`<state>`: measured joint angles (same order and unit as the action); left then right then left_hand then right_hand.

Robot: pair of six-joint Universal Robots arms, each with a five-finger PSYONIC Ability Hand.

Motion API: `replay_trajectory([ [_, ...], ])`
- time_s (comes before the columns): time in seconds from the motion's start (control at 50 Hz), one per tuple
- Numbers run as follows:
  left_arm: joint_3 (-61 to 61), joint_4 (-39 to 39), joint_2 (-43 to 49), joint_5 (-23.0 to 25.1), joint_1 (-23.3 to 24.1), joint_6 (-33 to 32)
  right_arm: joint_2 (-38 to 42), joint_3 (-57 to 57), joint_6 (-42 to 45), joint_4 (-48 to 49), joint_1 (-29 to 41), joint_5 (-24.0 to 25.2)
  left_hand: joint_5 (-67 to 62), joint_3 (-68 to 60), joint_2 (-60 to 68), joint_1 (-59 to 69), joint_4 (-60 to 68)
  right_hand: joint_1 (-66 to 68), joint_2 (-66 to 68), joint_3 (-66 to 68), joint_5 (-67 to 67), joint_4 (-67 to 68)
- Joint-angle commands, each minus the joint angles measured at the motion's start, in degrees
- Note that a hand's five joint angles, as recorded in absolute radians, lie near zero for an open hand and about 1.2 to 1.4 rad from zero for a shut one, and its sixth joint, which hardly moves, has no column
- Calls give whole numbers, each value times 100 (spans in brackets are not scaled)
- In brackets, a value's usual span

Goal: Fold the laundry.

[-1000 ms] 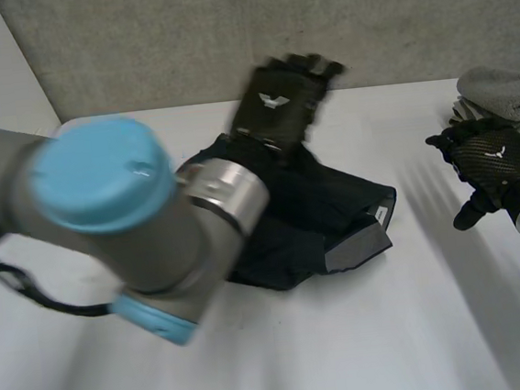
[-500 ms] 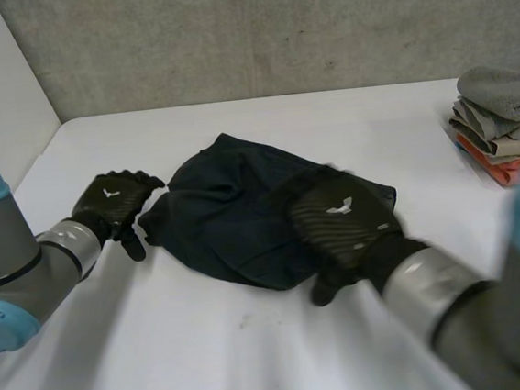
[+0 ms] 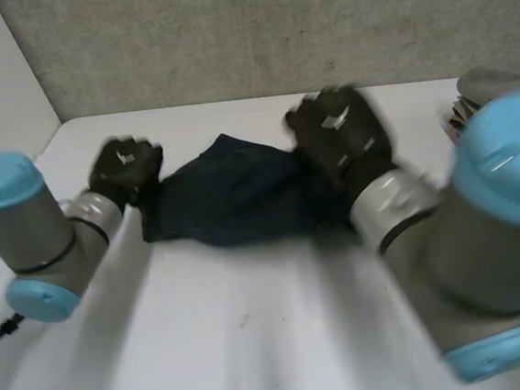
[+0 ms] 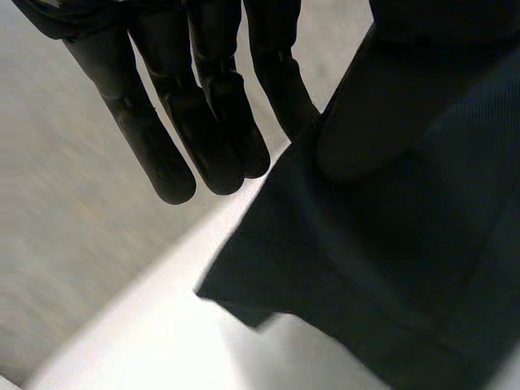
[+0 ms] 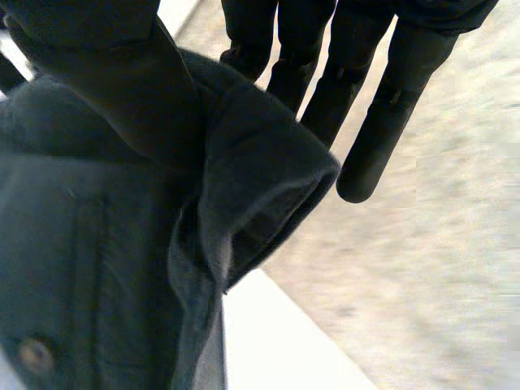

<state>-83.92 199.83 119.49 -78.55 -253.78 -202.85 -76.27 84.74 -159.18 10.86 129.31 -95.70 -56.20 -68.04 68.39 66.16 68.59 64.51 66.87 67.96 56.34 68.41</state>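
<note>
Dark garment (image 3: 233, 202) — soft matt cloth (finely ribbed); table (image 3: 256, 343) smooth, white.

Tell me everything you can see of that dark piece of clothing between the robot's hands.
The dark garment is navy, woven-looking cloth, rumpled and stretched over the white table between both hands. The left hand pinches one edge between thumb and fingers; the right hand pinches the opposite, thicker folded edge, near a small button.

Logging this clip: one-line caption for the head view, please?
The left hand and right hand each pinch one end of the dark garment, spread between them over the white table.
</note>
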Motion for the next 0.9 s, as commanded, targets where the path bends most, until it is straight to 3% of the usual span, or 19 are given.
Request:
replay_trajectory([
  [0.02, -572, -32, -2015, -126, 170, 597, -1020, -273, 659, -681, -1003, 551, -1380, -1196, 1161, 1384, 1141, 1549, 1313, 1204, 1366, 1159],
  [0.14, -941, -119, -3420, -108, 355, 1326, -1311, -590, 783, -1507, -1838, 930, -1380, -1196, 1161, 1384, 1141, 1549, 1313, 1204, 1366, 1159],
  [0.26, -1091, -576, -3678, -117, 417, 1398, -1311, -722, 792, -2078, -2163, 1342, -1380, -1196, 1161, 1384, 1141, 1549, 1313, 1204, 1366, 1159],
  [0.4, -811, -1227, -2467, -196, 636, 1310, -698, -766, 800, -2483, -2252, 1651, -1380, -1196, 1161, 1384, 1141, 1549, 1313, 1204, 1366, 1159],
  [0.54, 15, -1236, -1139, -223, 689, 1283, 103, -1003, 722, -2361, -2146, 1651, -1380, -1196, 1161, 1384, 1141, 1549, 1313, 1204, 1366, 1159],
  [0.62, 718, -1052, -655, -231, 716, 1283, 586, -1354, 643, -1860, -2120, 1554, -1380, -1196, 1161, 1384, 1141, 1549, 1313, 1204, 1366, 1159],
  [0.72, 1702, -323, -215, -292, 680, 1292, 851, -1890, 12, -414, -1989, 1142, -1380, -1196, 1161, 1384, 1141, 1549, 1313, 1204, 1366, 1159],
  [0.86, 2249, 1452, -671, -670, 733, 1292, 623, -2076, -780, 2328, -1935, 719, -1380, -1196, 1161, 1384, 1141, 1549, 1313, 1204, 1366, 1159],
  [0.9, 2214, 1909, -1110, -802, 672, 1292, 509, -2076, -773, 2596, -1927, 684, -1380, -1196, 1161, 1384, 1141, 1549, 1313, 1204, 1366, 1159],
])
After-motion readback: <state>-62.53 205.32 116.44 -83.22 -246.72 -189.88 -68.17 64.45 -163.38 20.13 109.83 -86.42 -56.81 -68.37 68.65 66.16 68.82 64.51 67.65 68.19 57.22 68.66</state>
